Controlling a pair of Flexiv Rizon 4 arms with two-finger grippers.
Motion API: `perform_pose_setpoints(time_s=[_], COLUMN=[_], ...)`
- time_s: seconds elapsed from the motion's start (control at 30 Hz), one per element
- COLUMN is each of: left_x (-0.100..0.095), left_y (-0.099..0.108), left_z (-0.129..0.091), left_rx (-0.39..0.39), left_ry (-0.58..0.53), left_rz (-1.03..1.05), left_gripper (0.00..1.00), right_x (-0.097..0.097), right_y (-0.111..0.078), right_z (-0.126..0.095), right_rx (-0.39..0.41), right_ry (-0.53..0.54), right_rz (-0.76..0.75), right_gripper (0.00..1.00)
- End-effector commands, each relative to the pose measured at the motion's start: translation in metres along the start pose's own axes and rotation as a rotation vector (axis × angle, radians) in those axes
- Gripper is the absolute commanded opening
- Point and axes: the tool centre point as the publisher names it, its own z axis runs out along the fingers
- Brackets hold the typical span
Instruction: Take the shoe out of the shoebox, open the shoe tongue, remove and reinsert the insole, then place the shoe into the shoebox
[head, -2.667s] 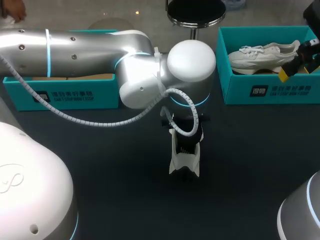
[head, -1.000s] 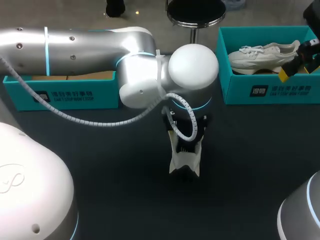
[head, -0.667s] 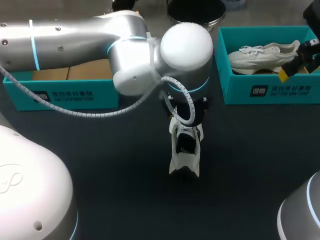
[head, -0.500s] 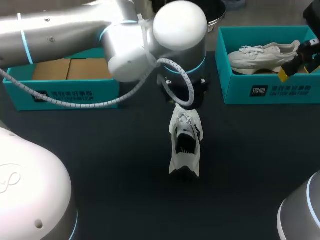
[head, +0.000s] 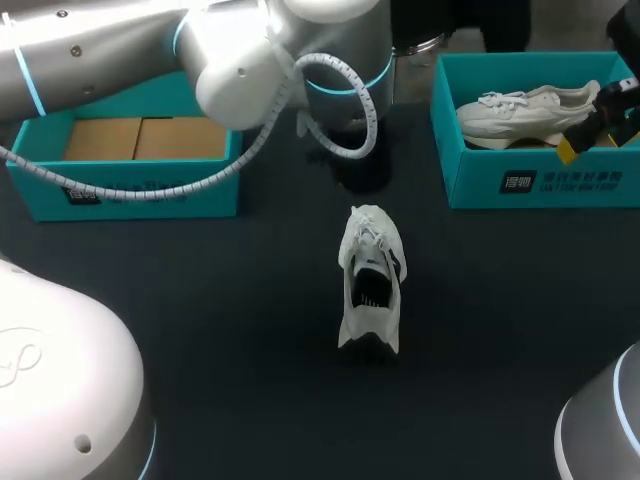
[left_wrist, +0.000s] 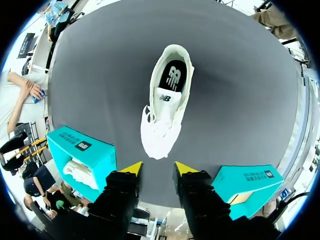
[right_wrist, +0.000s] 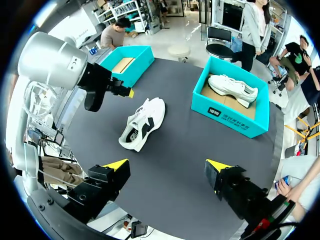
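One white sneaker (head: 371, 290) sits mid-table on the dark tabletop (head: 200, 330), upright on its sole, heel toward the robot and toe pointing away. It's outside both boxes, and the dark insole shows down in the opening. Just past the toe, the left gripper (left_wrist: 157, 169) hangs above the table with its fingers parted and nothing between them, so it's released. Farther back, the left arm (head: 200, 50) comes in over the left shoebox (head: 150, 190), teal with a bare cardboard bottom. The right shoebox (head: 520, 180), also teal, holds a second white sneaker (head: 525, 110). The right gripper (right_wrist: 165, 166) hovers at that box's right end, spread wide, gripping nothing.
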Motion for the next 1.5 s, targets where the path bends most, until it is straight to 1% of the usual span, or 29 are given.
perform_pose_setpoints(time_s=[0.03, 0.4, 0.53, 0.8, 1.0, 1.23, 1.37, 1.5], left_x=[0.007, 0.018, 0.021, 0.025, 0.027, 0.028, 0.026, 0.026], left_y=[-0.012, -0.052, -0.067, -0.088, -0.095, -0.098, -0.092, -0.088], left_z=[0.011, 0.039, 0.053, 0.077, 0.088, 0.090, 0.081, 0.070], left_rx=[0.009, 0.066, 0.078, 0.099, 0.100, 0.108, 0.104, 0.109], left_ry=[-0.003, 0.032, 0.044, 0.053, 0.064, 0.070, 0.048, 0.029], left_rz=[0.023, 0.082, 0.096, 0.094, 0.095, 0.096, 0.075, 0.008], left_gripper=[0.00, 0.00, 0.00, 0.00, 0.00, 0.00, 0.00, 0.00], right_x=[-0.001, -0.001, -0.001, -0.001, -0.001, -0.001, -0.001, -0.001], right_y=[0.002, 0.002, 0.002, 0.002, 0.002, 0.002, 0.002, 0.002], right_z=[0.001, 0.001, 0.001, 0.001, 0.001, 0.001, 0.001, 0.001], right_rx=[0.005, 0.005, 0.005, 0.005, 0.005, 0.005, 0.005, 0.005], right_ry=[0.001, 0.001, 0.001, 0.001, 0.001, 0.001, 0.001, 0.001], right_rz=[0.000, 0.000, 0.000, 0.000, 0.000, 0.000, 0.000, 0.000], right_gripper=[1.00, 1.00, 1.00, 1.00, 1.00, 1.00, 1.00, 1.00])
